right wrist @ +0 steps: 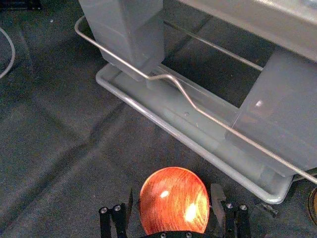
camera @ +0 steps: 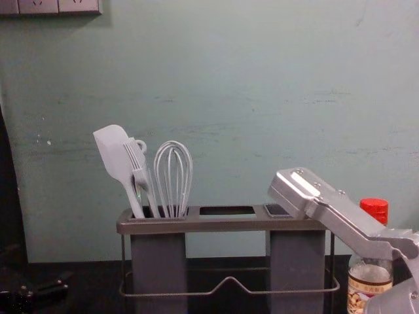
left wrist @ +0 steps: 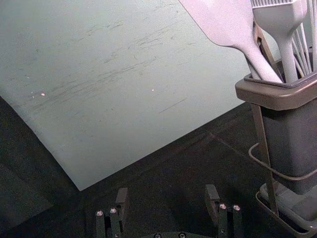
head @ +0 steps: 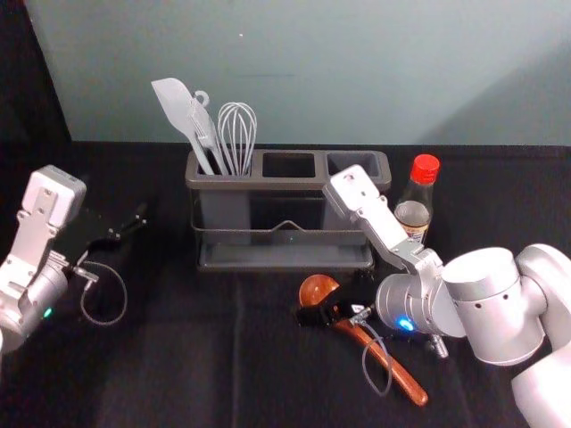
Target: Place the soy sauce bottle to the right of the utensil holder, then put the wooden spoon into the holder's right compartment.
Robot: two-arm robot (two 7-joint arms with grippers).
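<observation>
Right claw (head: 326, 303) released, 2 fingers astride wooden spoon (head: 393, 367), in front of holder (head: 287, 239).
Spoon lies on black cloth (head: 178, 357), bowl toward holder, handle slanting to the front and right. Holder: 3 top openings; left compartment (camera: 158, 261) has spatula (head: 174, 100), brush (left wrist: 281, 20), whisk (head: 237, 134). Soy sauce bottle (head: 414, 212) upright just right of holder, red cap on. Left claw (head: 132, 225) parked left of holder, fingers apart.

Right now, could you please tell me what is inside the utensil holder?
In the utensil holder, the left compartment holds a spatula, brush and whisk; its walls hide their lower ends. Nothing stands up from the right compartment, whose bottom cannot be seen.
</observation>
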